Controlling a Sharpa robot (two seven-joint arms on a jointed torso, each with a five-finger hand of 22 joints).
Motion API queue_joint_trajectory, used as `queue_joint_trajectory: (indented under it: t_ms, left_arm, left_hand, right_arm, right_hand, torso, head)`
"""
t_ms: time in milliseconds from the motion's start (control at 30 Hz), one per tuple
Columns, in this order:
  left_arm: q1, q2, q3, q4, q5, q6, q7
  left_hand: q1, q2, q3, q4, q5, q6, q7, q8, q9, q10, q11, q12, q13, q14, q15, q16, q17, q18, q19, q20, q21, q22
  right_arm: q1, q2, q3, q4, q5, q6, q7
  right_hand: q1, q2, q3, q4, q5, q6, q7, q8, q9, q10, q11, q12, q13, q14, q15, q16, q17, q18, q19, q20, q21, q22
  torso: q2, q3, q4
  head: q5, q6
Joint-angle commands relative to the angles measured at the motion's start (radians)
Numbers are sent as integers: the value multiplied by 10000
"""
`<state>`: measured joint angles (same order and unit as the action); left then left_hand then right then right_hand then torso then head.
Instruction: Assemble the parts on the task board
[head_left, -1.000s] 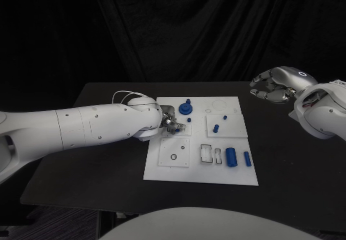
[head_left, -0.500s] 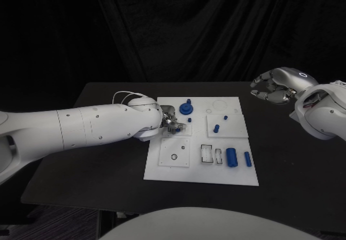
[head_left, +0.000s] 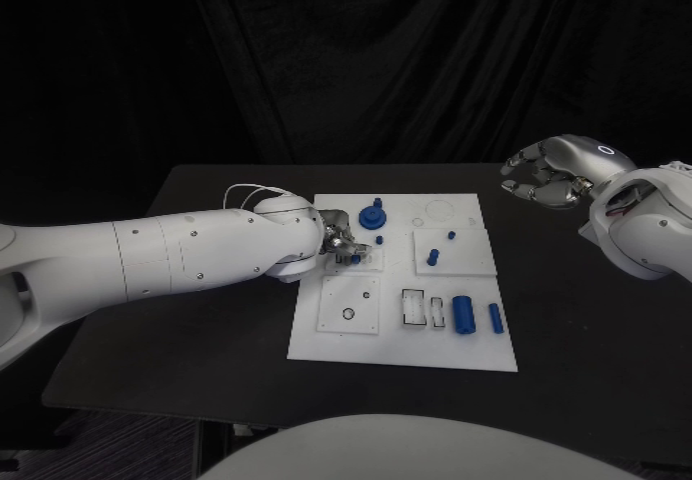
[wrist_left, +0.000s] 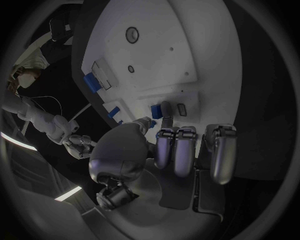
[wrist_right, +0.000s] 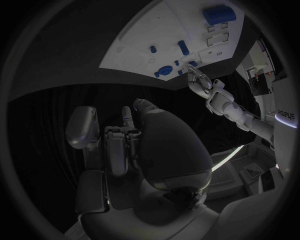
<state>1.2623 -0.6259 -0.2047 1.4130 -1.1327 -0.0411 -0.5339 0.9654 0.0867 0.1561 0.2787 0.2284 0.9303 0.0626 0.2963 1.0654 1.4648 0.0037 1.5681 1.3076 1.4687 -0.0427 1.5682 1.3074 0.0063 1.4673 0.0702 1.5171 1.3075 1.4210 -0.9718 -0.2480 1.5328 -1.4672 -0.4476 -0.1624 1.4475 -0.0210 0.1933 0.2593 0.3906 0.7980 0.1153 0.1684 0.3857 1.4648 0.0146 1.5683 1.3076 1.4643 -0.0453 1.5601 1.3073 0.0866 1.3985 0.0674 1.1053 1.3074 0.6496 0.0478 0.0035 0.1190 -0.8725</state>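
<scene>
Two hands noted: our left hand (head_left: 340, 246) is close over a small blue part (wrist_left: 156, 111) in the task board's (head_left: 404, 352) left-hand plate. Our right hand (head_left: 549, 172) hangs curled and empty, above the desk (head_left: 188, 350) beyond the board's far right corner.

Smooth white shells on both arms, the left arm (head_left: 159, 255) thick and rounded, dotted with small dark screws, thin white cables (head_left: 253, 188) looping at its wrist. Silver metallic left hand (head_left: 340, 243); the silver right hand (head_left: 555, 170) carries a small glowing ring mark (head_left: 607, 149) on its back.
</scene>
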Motion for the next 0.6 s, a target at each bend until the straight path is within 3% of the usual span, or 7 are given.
queue_joint_trajectory:
  t_ms: [33,333,600]
  left_arm:
    - [-105,-19,-64,-3,47,-47,141]
    - [-110,-73,-64,60,47,120,143]
    - [-114,-108,-64,110,47,279,132]
  left_hand:
    - [149,-39,-36,-43,102,-177,105,27,69,1060,45,27,2632,1021,51,26,2634,164,344,52,-44,2076]
    - [616,-149,-4,-219,506,-196,94,-15,189,1060,39,27,2632,1021,47,26,2634,175,313,49,-82,2063]
    - [732,-213,-2,-273,648,-189,91,-53,194,1060,36,27,2632,1021,46,26,2634,182,292,48,-105,2050]
  right_arm:
    - [-25,-21,8,6,-31,38,-185]
    - [-25,-32,8,14,-31,42,-191]
    - [-25,-28,8,15,-31,44,-190]
  right_hand:
    - [73,-44,52,-16,40,-55,5,-56,-9,1060,64,25,2632,1014,35,-59,2540,51,-89,3,-69,1397]
    - [64,-51,57,-13,40,-77,6,-68,-17,1060,65,25,2632,1006,36,-86,2525,57,-101,4,-103,1389]
    - [61,-54,58,-12,41,-81,6,-71,-20,1060,65,25,2632,1004,37,-91,2522,59,-107,5,-119,1385]
  torso:
    - [-1,4,-6]
    - [2,5,-3]
    - [-2,5,-1]
  head:
    - [9,-2]
    - [36,-2]
    - [55,-2]
